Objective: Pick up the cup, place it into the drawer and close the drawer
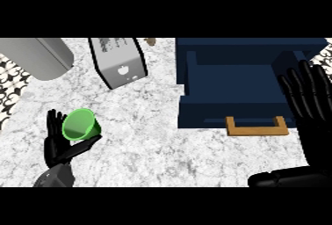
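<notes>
- The left hand [59, 143] is open at the green cup [81, 125], far to the left of the drawer [240, 85], over the marble table [156, 145].
- The drawer is open, its wooden handle [257, 127] towards the robot.
- A silver toaster [118, 61] stands left of the drawer, and a grey round object [35, 55] further left.
- Between cup and drawer the table is bare.
- The right hand [308, 94] is open, fingers straight up, at the drawer's right edge.
</notes>
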Tool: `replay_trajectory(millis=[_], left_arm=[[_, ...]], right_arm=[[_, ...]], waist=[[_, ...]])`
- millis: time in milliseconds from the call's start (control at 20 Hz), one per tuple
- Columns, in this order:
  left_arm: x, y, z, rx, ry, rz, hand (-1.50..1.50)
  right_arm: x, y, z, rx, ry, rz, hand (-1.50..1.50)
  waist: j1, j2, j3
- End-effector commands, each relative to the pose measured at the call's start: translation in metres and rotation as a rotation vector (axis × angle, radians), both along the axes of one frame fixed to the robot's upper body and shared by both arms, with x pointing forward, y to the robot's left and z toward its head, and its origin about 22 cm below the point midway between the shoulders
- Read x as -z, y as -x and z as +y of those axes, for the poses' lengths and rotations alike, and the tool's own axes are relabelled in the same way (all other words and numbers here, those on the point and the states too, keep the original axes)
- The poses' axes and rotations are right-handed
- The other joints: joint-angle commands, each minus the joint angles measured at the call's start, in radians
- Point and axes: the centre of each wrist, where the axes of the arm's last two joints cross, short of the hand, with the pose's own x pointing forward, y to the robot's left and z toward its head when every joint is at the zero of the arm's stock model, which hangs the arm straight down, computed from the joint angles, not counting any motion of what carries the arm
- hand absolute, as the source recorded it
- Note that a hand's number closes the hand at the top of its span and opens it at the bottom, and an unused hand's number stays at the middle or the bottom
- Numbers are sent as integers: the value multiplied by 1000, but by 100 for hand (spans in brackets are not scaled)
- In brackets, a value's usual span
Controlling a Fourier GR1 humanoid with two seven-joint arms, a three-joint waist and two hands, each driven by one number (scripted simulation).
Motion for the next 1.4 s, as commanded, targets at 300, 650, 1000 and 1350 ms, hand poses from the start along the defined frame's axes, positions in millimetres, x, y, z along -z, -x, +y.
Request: replay_trajectory(millis=[300,650,1000,1350], left_arm=[[7,-5,-12,57,101,-61,-150],[3,-23,-16,133,184,-124,150],[6,-16,-9,138,120,-216,150],[12,-11,-30,202,58,-259,150]], right_arm=[[-1,-8,9,-2,4,15,-150],[-1,-4,0,2,-9,19,-150],[-17,-15,-6,5,9,1,-150],[3,-5,15,-8,27,10,-150]], waist=[[2,0,0],[-6,2,-1],[-10,6,-2],[1,1,0]])
